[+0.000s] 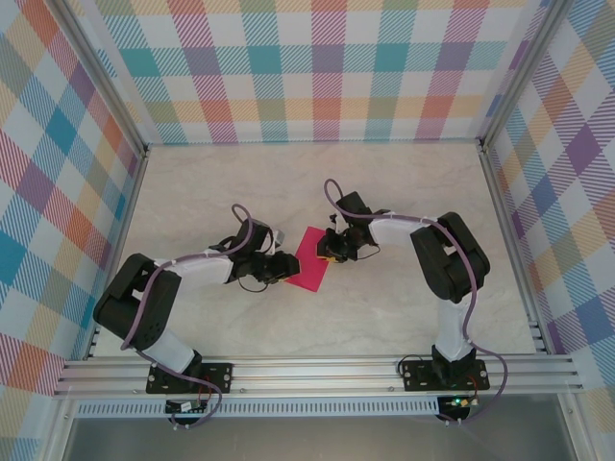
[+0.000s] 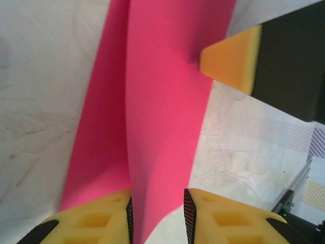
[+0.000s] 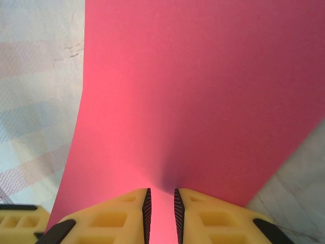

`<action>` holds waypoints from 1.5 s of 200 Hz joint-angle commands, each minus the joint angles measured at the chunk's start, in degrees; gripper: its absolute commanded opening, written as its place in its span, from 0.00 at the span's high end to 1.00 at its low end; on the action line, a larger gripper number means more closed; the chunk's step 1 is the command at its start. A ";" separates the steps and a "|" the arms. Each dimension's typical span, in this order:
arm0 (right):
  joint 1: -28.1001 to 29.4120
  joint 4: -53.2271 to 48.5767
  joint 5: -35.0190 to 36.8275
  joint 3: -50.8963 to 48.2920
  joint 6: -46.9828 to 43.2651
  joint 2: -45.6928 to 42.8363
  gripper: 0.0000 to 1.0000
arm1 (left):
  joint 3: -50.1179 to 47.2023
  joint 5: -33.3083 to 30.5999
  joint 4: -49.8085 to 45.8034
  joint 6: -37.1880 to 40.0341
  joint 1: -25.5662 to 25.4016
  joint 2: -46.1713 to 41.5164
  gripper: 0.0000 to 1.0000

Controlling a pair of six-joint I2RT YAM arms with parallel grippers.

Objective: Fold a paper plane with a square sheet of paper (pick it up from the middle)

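The square sheet of paper [image 1: 312, 261], magenta-pink, lies near the table's middle between the two arms. My left gripper [image 1: 285, 266] is at its near-left edge. In the left wrist view the sheet [image 2: 162, 101] rises in a ridge between the fingers of the left gripper [image 2: 158, 195]. The jaws stand apart: the left pad is against the paper and the right pad is clear of it. My right gripper [image 1: 332, 252] is at the sheet's far-right edge. In the right wrist view the right gripper [image 3: 160, 192] has its jaws slightly apart over the sheet [image 3: 193, 91]. One right fingertip [image 2: 228, 63] touches the sheet's edge.
The pale marbled table [image 1: 413, 192] is bare around the sheet. Plaid walls [image 1: 317, 67] stand at the back and on both sides. An aluminium rail [image 1: 317, 375] with the arm bases runs along the near edge.
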 commanded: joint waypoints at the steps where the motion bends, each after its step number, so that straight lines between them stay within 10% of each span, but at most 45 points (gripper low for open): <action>1: -0.05 -2.39 1.38 0.38 0.88 1.59 0.78 | -0.36 2.82 1.69 -1.97 -0.71 -2.37 0.68; 144: -1.37 2.06 -2.08 -2.37 2.28 -1.92 0.73 | 4.10 0.92 13.38 -7.68 -2.58 8.49 0.43; 214: -1.40 4.64 -10.17 -4.91 -2.17 -6.36 0.63 | 3.38 -2.13 10.85 -6.26 -2.58 7.25 0.77; 300: 0.18 1.21 -11.66 -1.80 -4.51 -2.29 0.71 | 3.46 -2.52 10.11 -5.76 -2.58 7.31 0.86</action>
